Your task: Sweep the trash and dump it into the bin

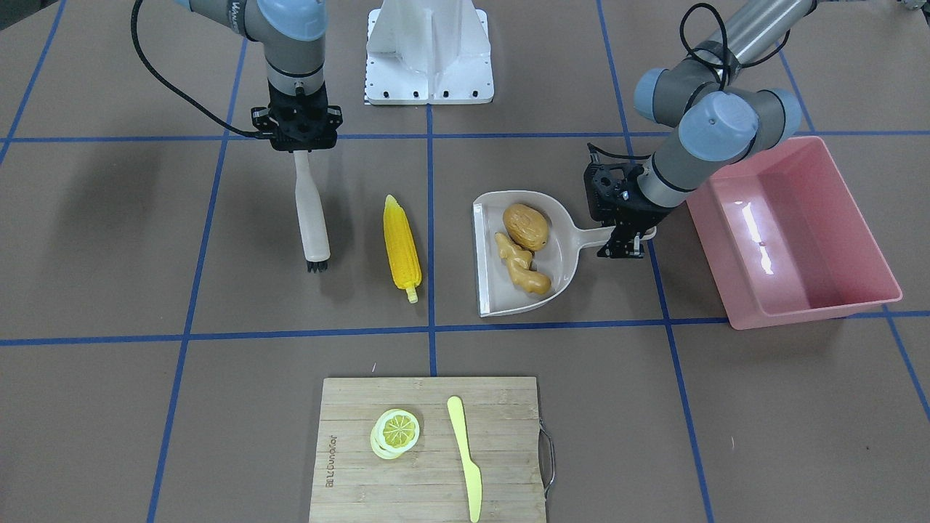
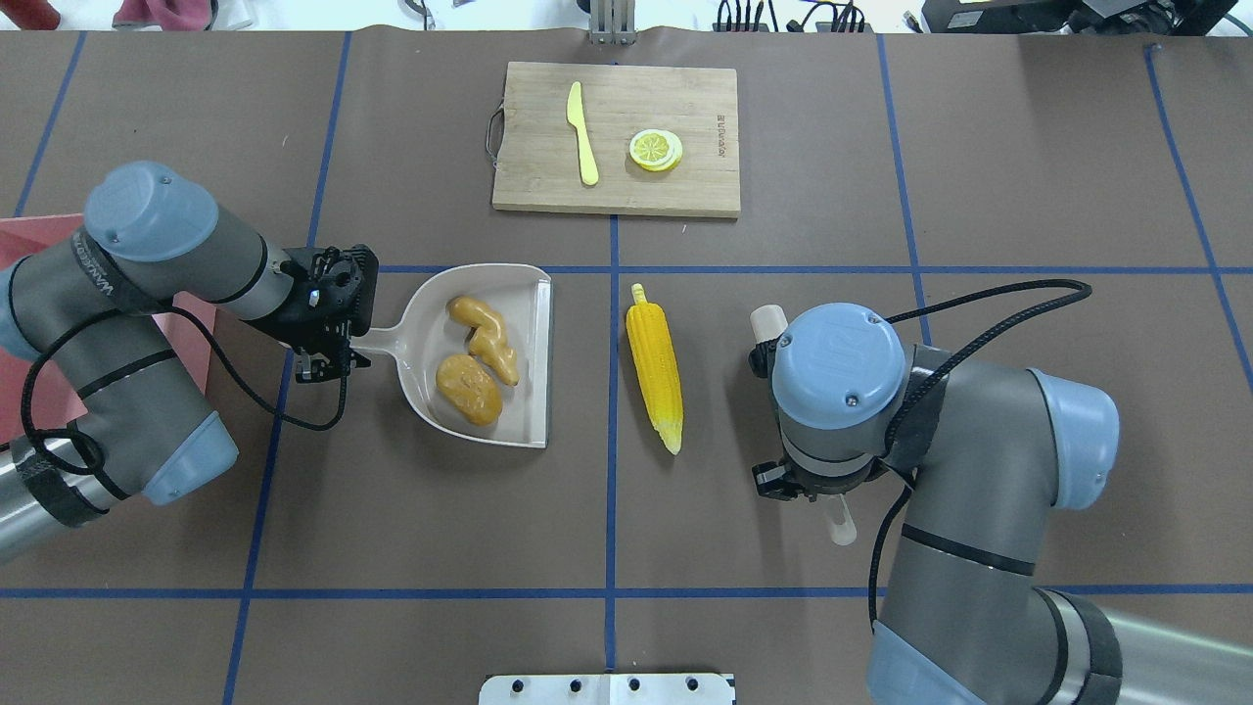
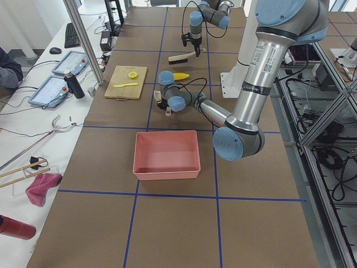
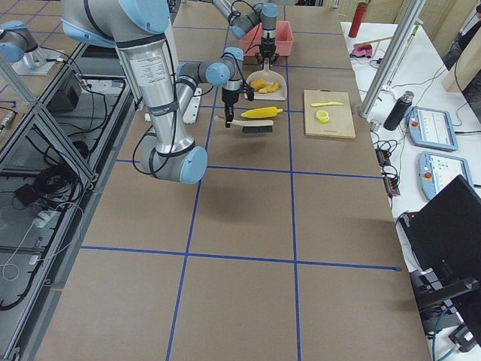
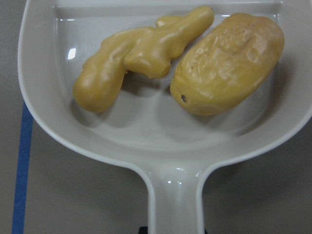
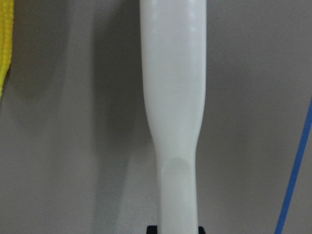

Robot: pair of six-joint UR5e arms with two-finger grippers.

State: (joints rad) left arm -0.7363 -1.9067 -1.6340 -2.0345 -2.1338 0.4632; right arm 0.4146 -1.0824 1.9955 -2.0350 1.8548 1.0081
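The beige dustpan (image 1: 488,250) lies on the table with the tan ginger root (image 1: 522,265) and the golden-brown potato (image 1: 526,225) inside it; both also show in the left wrist view, ginger (image 5: 136,53) and potato (image 5: 229,61). My left gripper (image 1: 626,243) is shut on the dustpan's handle. The yellow corn cob (image 1: 402,247) lies on the table between the dustpan's open edge and the brush (image 1: 311,218). My right gripper (image 1: 299,145) is shut on the brush's white handle (image 6: 173,97), with the bristles down by the table. The empty pink bin (image 1: 792,232) stands beside my left arm.
A wooden cutting board (image 1: 429,465) at the operators' side carries a lemon slice (image 1: 397,430) and a pale yellow plastic knife (image 1: 465,450). The white robot base (image 1: 429,51) sits at the opposite edge. Blue tape lines cross the brown table.
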